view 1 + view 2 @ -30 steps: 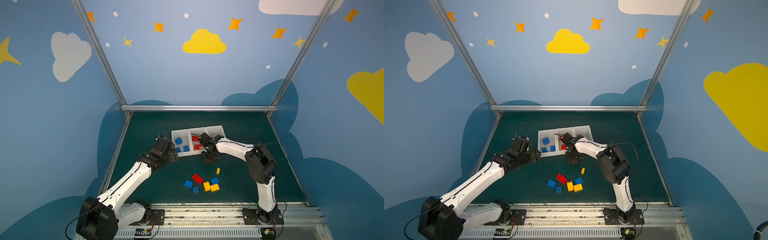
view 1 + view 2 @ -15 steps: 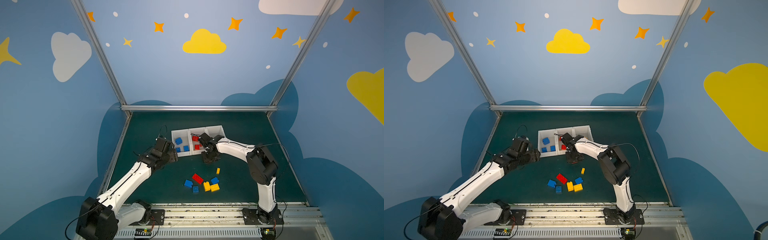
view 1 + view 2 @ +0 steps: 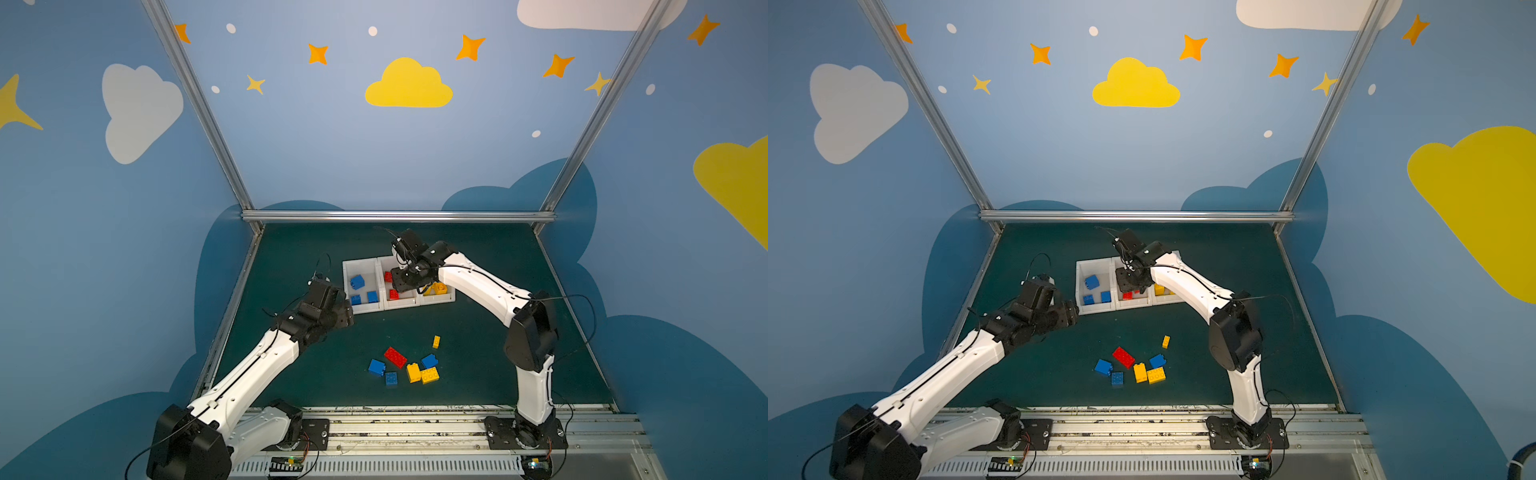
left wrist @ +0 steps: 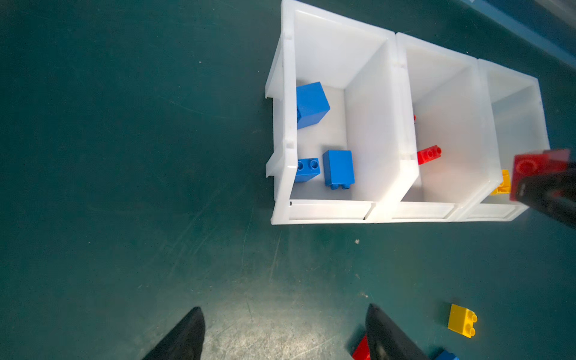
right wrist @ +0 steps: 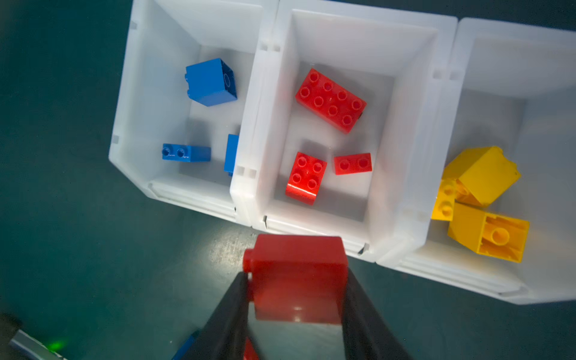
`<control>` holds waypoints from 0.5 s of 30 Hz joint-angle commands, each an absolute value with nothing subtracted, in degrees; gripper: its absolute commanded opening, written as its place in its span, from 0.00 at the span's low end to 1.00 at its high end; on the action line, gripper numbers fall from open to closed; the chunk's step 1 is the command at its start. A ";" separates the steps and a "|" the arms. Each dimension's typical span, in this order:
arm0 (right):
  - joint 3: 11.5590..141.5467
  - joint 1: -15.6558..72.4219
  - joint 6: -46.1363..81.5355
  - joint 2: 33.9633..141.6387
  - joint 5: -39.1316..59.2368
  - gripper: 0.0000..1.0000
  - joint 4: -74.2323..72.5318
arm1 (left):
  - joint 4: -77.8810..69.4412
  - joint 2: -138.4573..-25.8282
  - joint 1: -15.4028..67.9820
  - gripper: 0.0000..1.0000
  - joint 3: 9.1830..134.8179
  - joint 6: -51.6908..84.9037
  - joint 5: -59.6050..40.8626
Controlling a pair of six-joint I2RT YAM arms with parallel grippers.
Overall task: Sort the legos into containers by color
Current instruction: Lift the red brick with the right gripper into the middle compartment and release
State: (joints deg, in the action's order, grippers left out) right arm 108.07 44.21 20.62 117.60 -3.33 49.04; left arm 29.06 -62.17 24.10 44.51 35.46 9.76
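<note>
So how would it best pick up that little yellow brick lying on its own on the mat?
Probably take the little yellow brick from straight above, squeezing its two smooth sides. It lies tipped over with its studs pointing sideways, and nothing crowds it, so those plain faces are free.

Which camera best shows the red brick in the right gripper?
The right wrist view: the red brick fills the foreground, clamped between both fingers. The left wrist view catches it at the frame edge; in both top views the right gripper largely blocks it.
</note>
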 commanded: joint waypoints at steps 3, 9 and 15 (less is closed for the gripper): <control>115.12 43.46 18.55 125.04 -2.34 0.40 54.42 | 29.28 -60.06 23.86 0.81 42.58 36.76 8.53; 116.02 42.97 18.55 125.46 -2.55 0.44 54.23 | 29.09 -59.33 23.86 0.81 41.75 36.95 8.79; 116.01 42.63 18.87 124.74 -3.16 0.68 54.50 | 28.92 -60.16 23.99 0.81 41.88 36.97 8.26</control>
State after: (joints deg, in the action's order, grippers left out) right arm 114.65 42.87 19.00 126.32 -2.74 53.01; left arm 29.06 -60.01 24.10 41.98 36.51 8.78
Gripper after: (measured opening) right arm 0.664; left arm 0.813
